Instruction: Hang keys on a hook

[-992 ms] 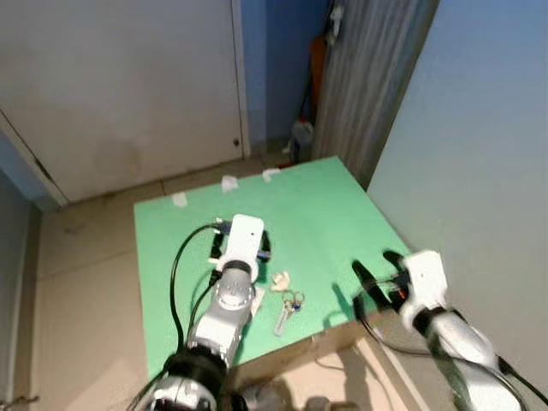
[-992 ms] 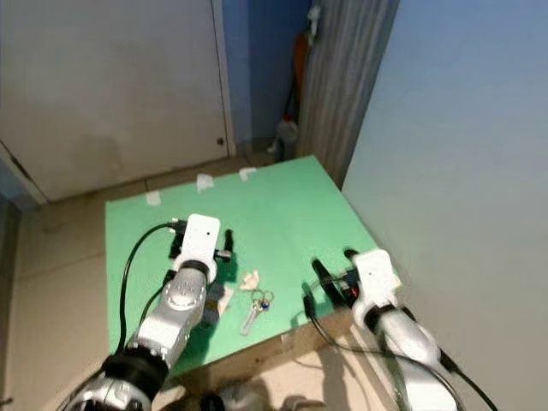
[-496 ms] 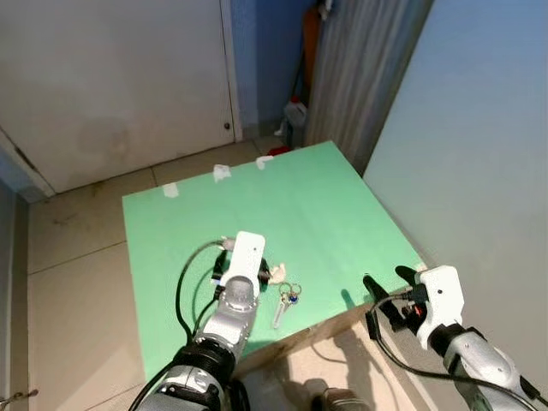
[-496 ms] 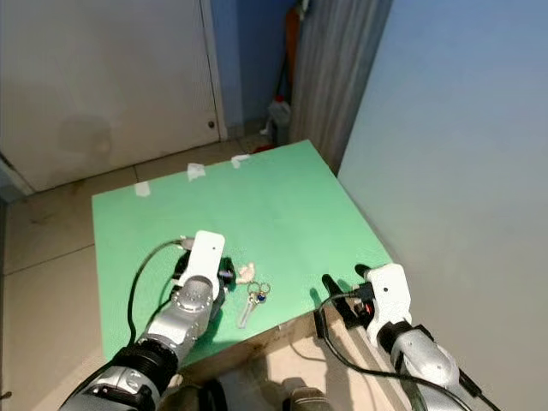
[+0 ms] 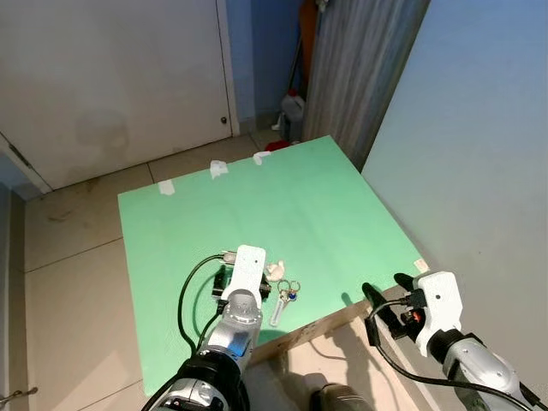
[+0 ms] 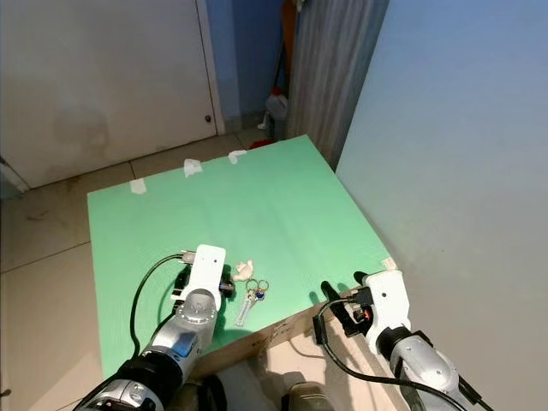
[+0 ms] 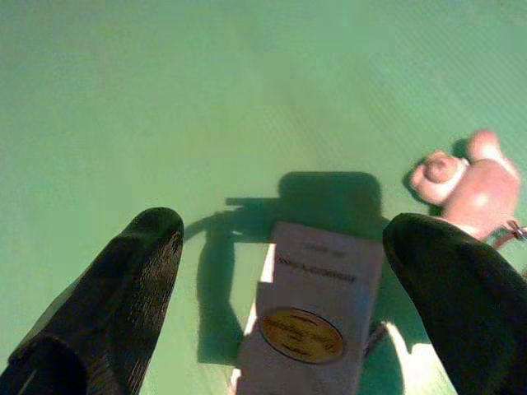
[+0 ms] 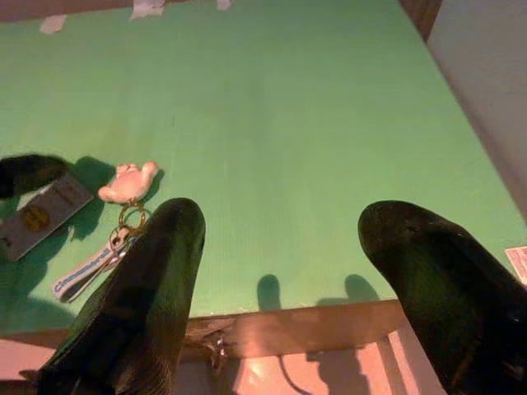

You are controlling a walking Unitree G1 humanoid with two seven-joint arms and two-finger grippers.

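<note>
One bunch of keys (image 5: 283, 300) lies on your green tabletop (image 5: 325, 205), strap toward the near edge, charm away, beside the left gripper (image 7: 288, 247); both grippers' jaws spread, the right gripper (image 5: 387, 300) off the near corner.

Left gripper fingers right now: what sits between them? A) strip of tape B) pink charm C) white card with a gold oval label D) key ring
C: in the left wrist view the white card lies on the green tabletop between the open left gripper fingers; the pink charm lies off to one side.
</note>
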